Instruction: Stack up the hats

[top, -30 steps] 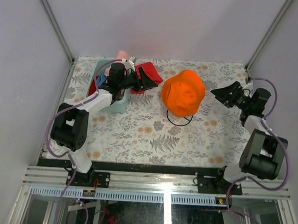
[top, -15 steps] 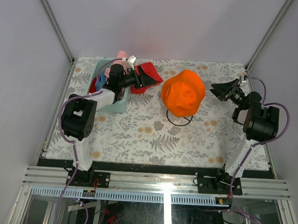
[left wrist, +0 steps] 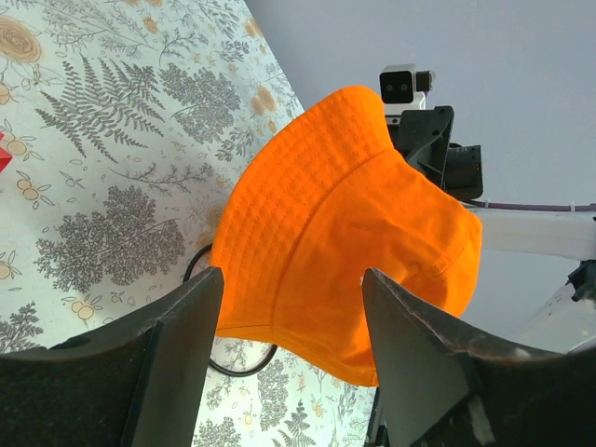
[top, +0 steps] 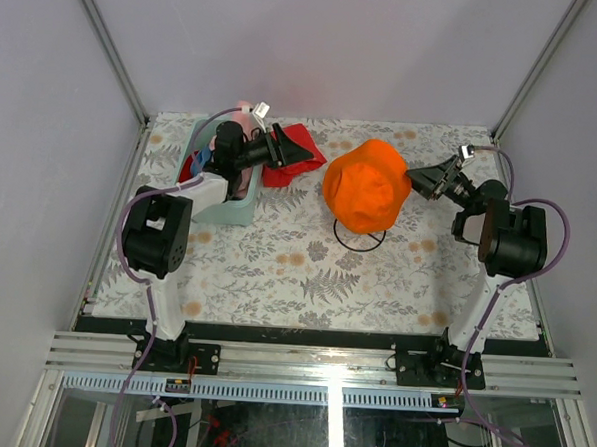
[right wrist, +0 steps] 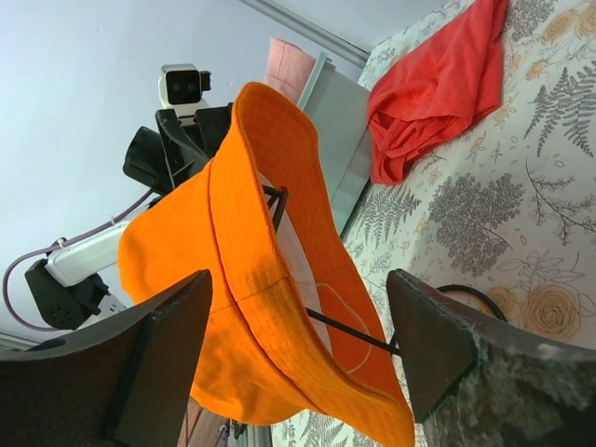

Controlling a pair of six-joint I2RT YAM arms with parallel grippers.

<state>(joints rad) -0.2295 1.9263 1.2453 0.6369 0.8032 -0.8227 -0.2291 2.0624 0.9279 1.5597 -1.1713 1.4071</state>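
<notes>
The orange hat [top: 367, 186] hangs on the black wire stand [top: 355, 246] at the centre of the top view. The left gripper [top: 310, 156], by the red cloth [top: 305, 139] at upper left, and the right gripper [top: 413, 180], just right of the hat, both have their jaws spread and empty. A pink hat [top: 246, 111] pokes out of the teal bin [top: 219, 211].

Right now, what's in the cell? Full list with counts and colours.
orange hat: 1, orange, table centre, draped on the wire stand
wire stand: 1, black, under the orange hat, ring base on the table
bin: 1, pale green, far left of the table
bin contents: pink fabric, blue fabric, red bit; partly hidden, count unclear
loose red fabric: 1, red, on the table beside the bin; hat or cloth, cannot tell
table: 1, floral cover
left gripper: black, open, empty, above the loose red fabric
right gripper: black, open, empty, just right of the orange hat
</notes>
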